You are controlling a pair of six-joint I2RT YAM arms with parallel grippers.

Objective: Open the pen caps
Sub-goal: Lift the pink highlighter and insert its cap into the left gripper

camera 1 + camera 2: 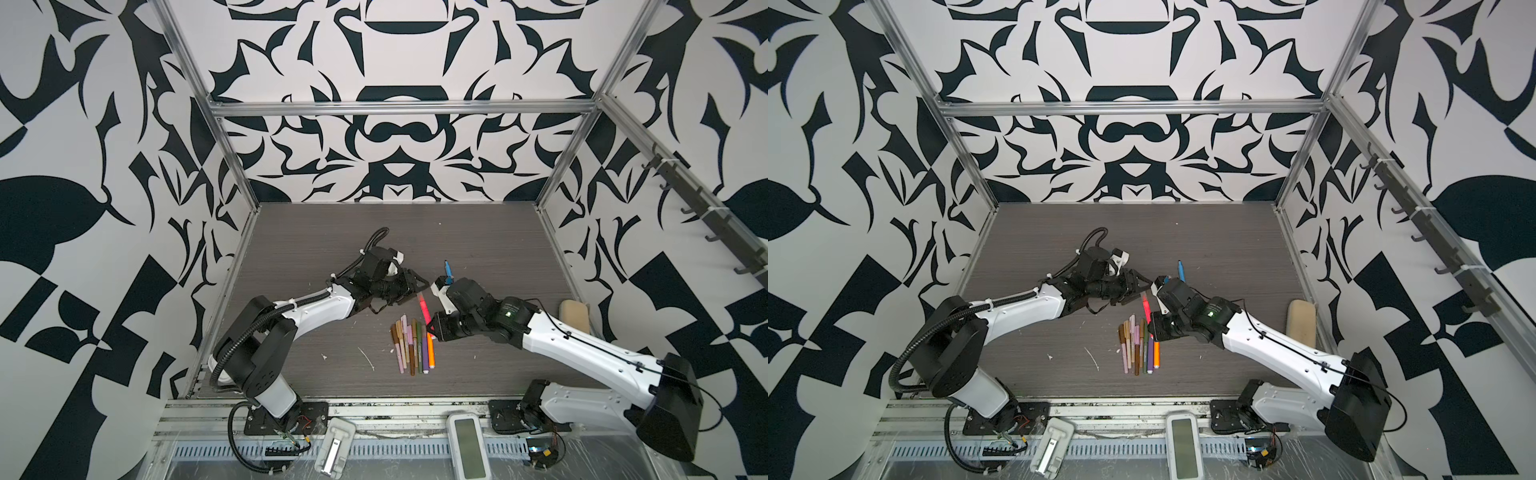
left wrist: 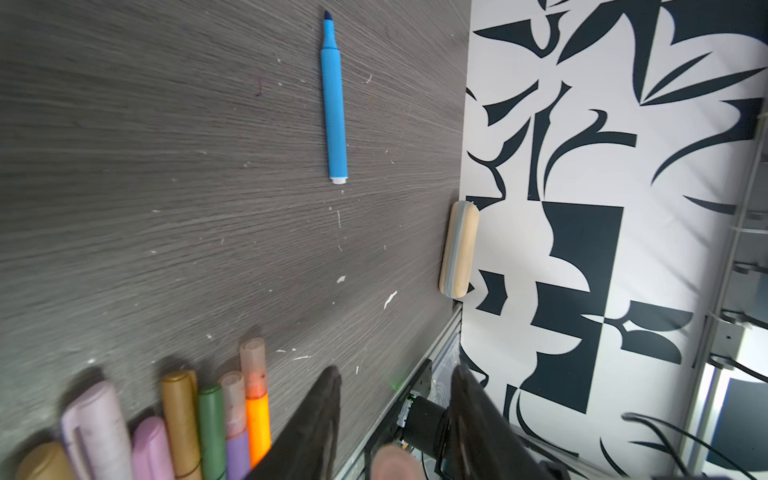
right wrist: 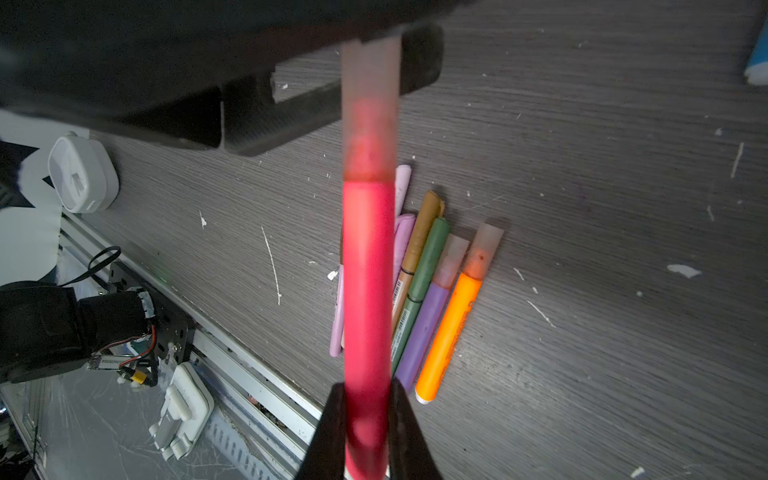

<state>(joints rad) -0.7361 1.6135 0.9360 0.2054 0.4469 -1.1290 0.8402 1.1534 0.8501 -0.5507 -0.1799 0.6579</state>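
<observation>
Red pen (image 3: 368, 270) being clamped by right gripper (image 3: 368, 386), long axis being pointed at left gripper (image 2: 395, 374), cap (image 3: 370, 104) being straddled by its parted jaws.

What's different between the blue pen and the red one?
The blue pen lies on the table; the red pen is held up by the right hand. The blue pen's tip is bare; the red pen has its clear cap on. Both are thick, bright markers.
</observation>
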